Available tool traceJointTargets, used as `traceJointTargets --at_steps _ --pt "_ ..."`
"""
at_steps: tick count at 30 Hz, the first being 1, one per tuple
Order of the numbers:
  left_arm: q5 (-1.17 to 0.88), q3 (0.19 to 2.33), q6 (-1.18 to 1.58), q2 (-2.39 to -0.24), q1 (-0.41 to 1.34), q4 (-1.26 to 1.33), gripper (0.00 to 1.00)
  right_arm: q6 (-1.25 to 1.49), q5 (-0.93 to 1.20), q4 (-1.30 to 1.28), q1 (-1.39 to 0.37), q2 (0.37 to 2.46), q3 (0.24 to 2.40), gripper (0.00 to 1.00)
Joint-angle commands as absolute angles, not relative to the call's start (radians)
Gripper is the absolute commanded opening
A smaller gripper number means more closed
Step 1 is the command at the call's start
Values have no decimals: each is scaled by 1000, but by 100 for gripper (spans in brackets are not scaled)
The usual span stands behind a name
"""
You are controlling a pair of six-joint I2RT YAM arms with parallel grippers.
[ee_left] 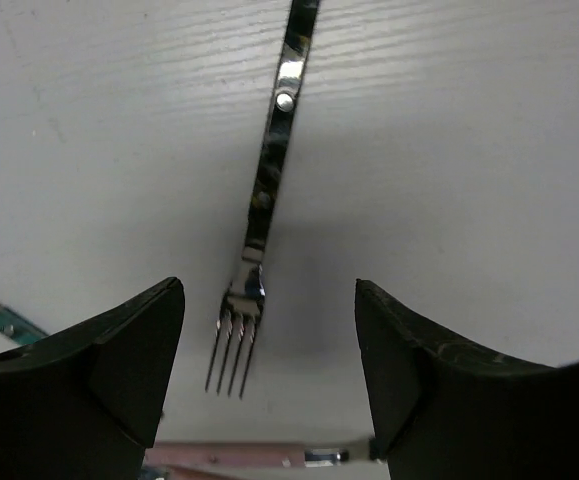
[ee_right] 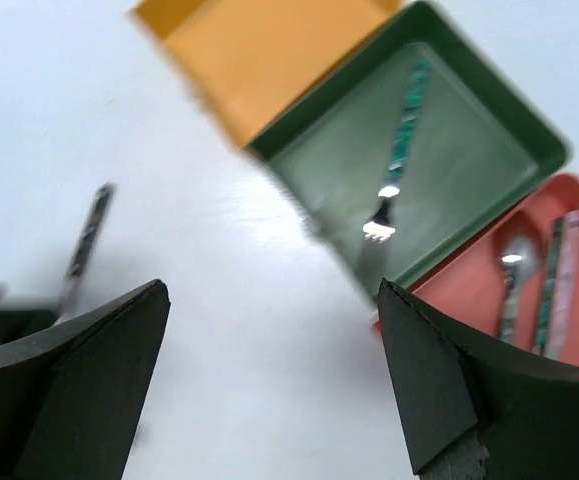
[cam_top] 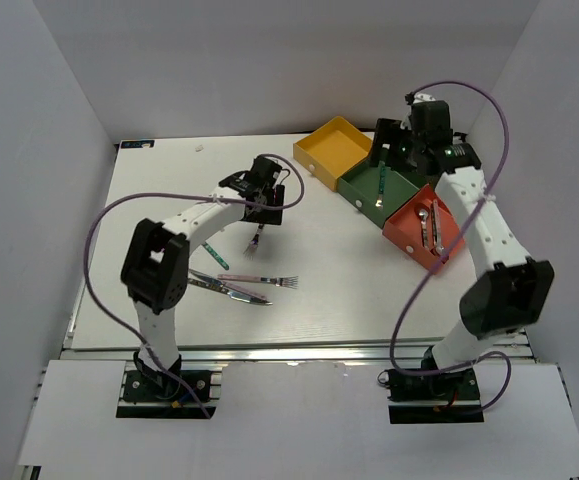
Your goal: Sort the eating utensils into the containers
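Observation:
My left gripper [cam_top: 266, 203] is open and empty, low over a silver fork [cam_top: 258, 237] lying on the white table. In the left wrist view the fork [ee_left: 269, 190] lies between the open fingers, nearer the left one, with nothing held in the gripper [ee_left: 269, 370]. My right gripper [cam_top: 397, 150] is open and empty above the dark green tray [cam_top: 361, 186]. The yellow tray [ee_right: 259, 50] shows nothing inside. The green tray [ee_right: 469, 190] holds a teal-handled fork [ee_right: 399, 160]. The red-orange tray [ee_right: 469, 300] holds a spoon [ee_right: 509, 270] and a patterned-handled utensil [ee_right: 559, 280].
More utensils lie near the left arm: a teal-handled one [cam_top: 216, 251], a pink-handled fork [cam_top: 260, 280] and knives [cam_top: 227, 289]. The three trays sit in a diagonal row at the back right. White walls enclose the table.

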State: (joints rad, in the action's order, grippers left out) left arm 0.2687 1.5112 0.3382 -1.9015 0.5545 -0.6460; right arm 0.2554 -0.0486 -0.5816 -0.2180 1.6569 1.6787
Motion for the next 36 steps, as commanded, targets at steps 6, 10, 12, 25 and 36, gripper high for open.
traceJointTargets --at_steps 6,10,12,25,36 --pt "65 1707 229 -2160 442 -612 64 285 -24 -626 -345 1479 1496 89" --pt "57 1732 242 -2241 442 -620 45 295 -12 -621 -367 1436 1447 89" --pt "66 1700 256 -2243 443 -614 28 301 4 -594 -367 1424 1427 89" --pt "-109 1421 363 -1837 472 -471 0 730 442 -187 -376 1462 1233 89" --pt "-370 1236 576 -1611 506 -279 0 861 377 -35 -452 1643 1324 88"
